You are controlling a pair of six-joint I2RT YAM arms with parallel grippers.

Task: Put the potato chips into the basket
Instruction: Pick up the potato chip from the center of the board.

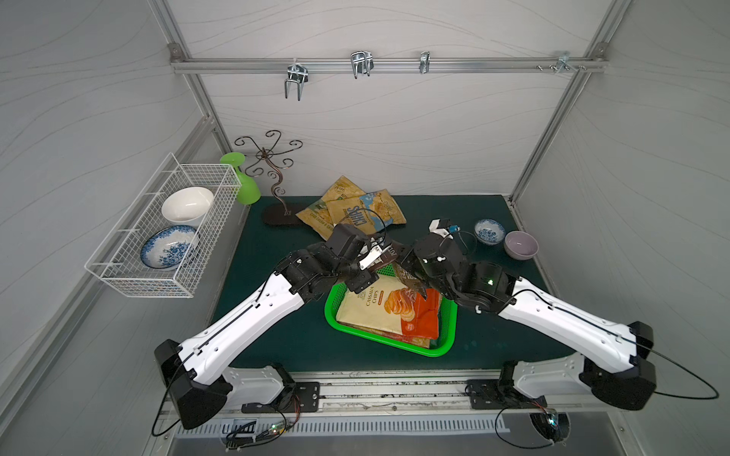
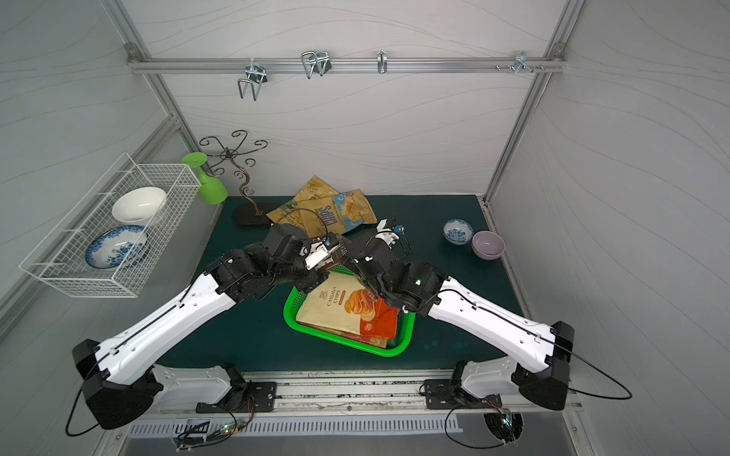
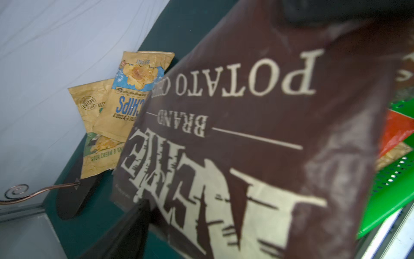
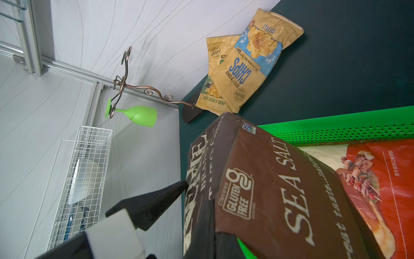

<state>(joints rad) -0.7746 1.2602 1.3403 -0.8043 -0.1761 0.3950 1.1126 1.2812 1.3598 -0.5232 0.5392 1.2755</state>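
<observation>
Near middle of the tabletop point(image 1: 276, 335): the basket point(image 1: 330, 310) holds a cream-and-orange cassava bag point(image 1: 371, 312) lying on others. The pile looks about level with the rim, so one more bag may slide off.
Above the basket's far rim: the brown Kettle bag point(image 4: 268, 190) hangs tilted, partly beyond the rim. If it is let go here, it could catch the rim and tip out onto the tabletop.
Right end effector point(image 1: 405, 264): clamped on the brown Kettle bag. A thin pinch on slick film may slip.
Left end effector point(image 1: 373, 256): one finger point(image 4: 161, 199) touches the bag's side, but I cannot tell whether its jaws grip. A pull against the right one's hold could crumple the bag or wrench it free.
Between the two end effectors: there is little room, so a careless move risks a knock.
Far side of the tabletop: two tan bags point(image 1: 361, 211) wait, one overlapping the wire stand's base point(image 1: 280, 215). Dragging that bag might topple the stand and its green goblet point(image 1: 245, 185).
</observation>
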